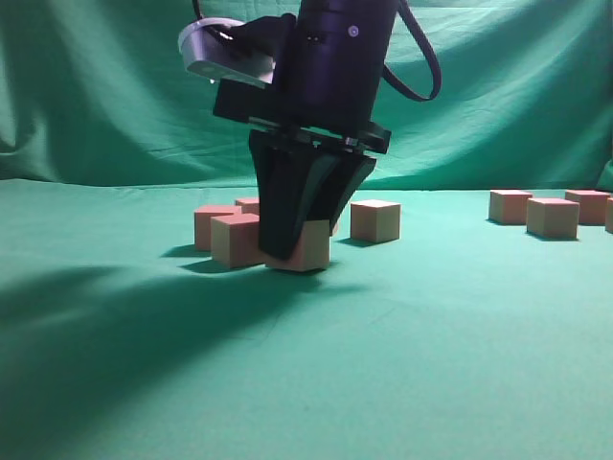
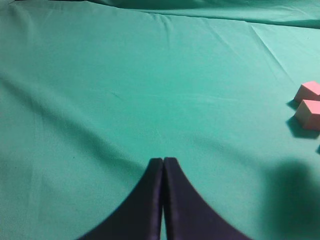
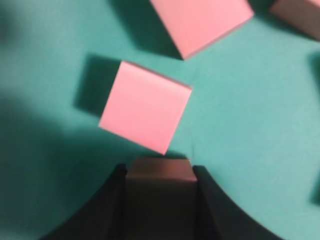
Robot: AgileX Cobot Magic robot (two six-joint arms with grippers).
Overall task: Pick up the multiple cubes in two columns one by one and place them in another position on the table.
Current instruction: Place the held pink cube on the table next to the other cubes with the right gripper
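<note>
While clamped on a cube (image 3: 160,172) low among crowding cubes (image 3: 146,113) per right gripper (image 3: 160,200) wrist cam, elsewhere left gripper (image 2: 163,200) pressed closed, empty, over bare table (image 2: 125,90).

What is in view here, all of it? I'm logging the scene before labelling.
cubes, middle cluster: about five, pinkish-red tops with tan sides, mid-table
gripped cube: one of those five, resting on the cloth between the right hand's fingers
cubes, right group: at least four, same colours, far right, the last one cut off by the frame edge
table: one, teal-green cloth, slightly wrinkled
backdrop: one, green draped cloth, behind the table
right hand: one, black, lowered onto the gripped cube
left hand: one, black, shut, over bare cloth
</note>
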